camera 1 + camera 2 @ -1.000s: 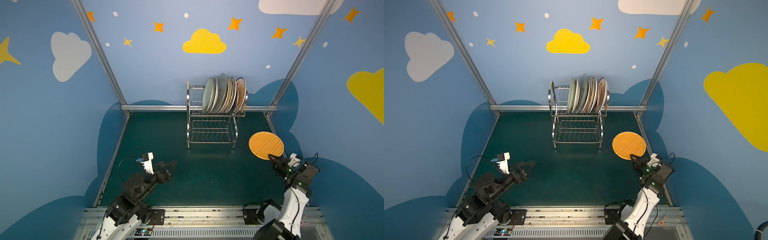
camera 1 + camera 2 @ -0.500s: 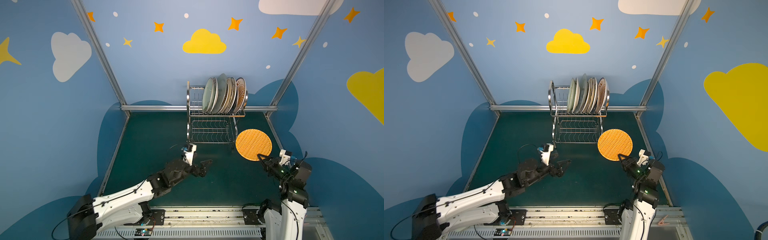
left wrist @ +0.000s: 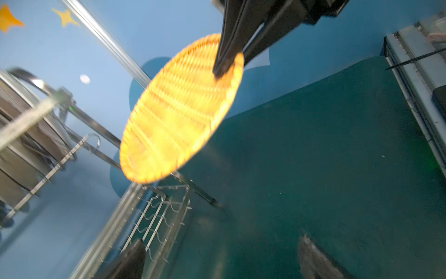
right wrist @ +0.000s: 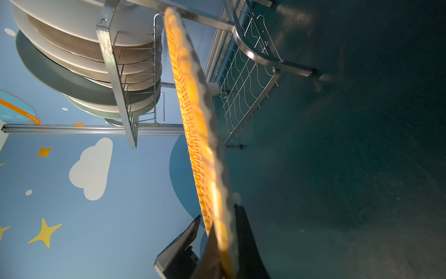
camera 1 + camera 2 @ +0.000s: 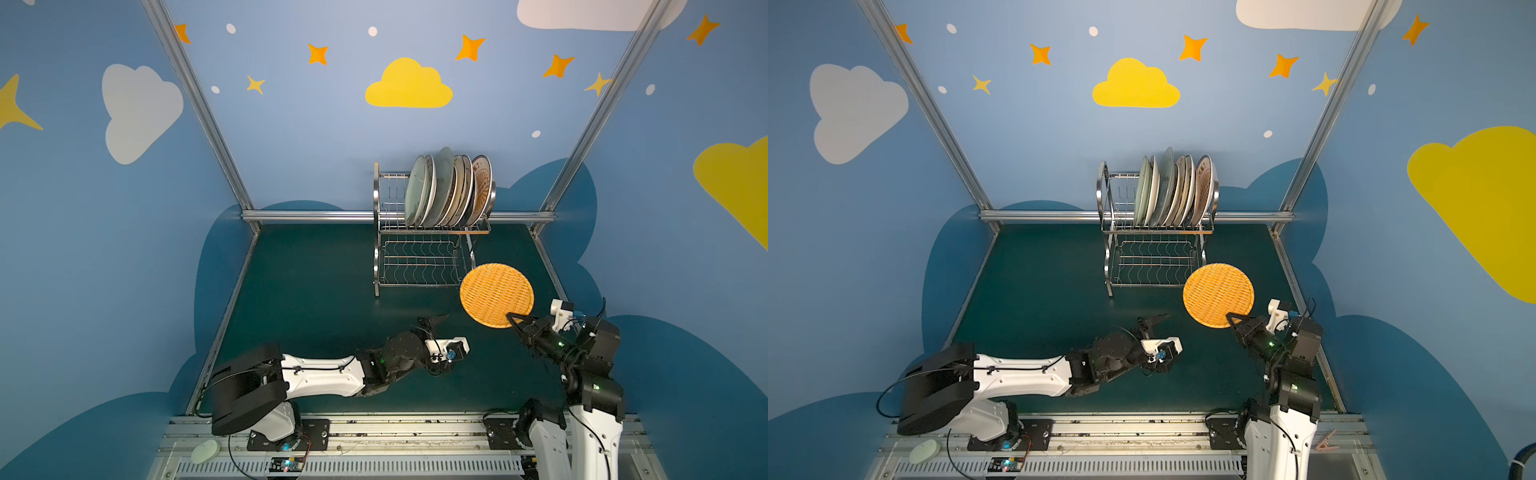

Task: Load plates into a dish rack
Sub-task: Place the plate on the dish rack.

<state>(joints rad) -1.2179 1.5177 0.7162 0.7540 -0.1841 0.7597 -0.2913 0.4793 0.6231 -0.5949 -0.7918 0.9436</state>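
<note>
Most of the job looks done. A row of plates (image 5: pixel 446 189) stands on edge in the top shelf of the dish rack (image 5: pixel 376 249), crowded toward the end nearer my right arm, with a few slots free at the other end. The bottom shelf is bare. I see no plate lying on the green table (image 5: pixel 311 291).

The one left is the orange woven plate (image 5: pixel 496 295). My right gripper (image 5: pixel 512 319) has its jaws clamped on the near rim and holds the plate tilted in the air, close to the rack's front corner. My left gripper (image 5: pixel 432 321) hangs wide open and empty, mid-table, facing that plate. What remains, I judge, is slotting this last plate in.
</note>
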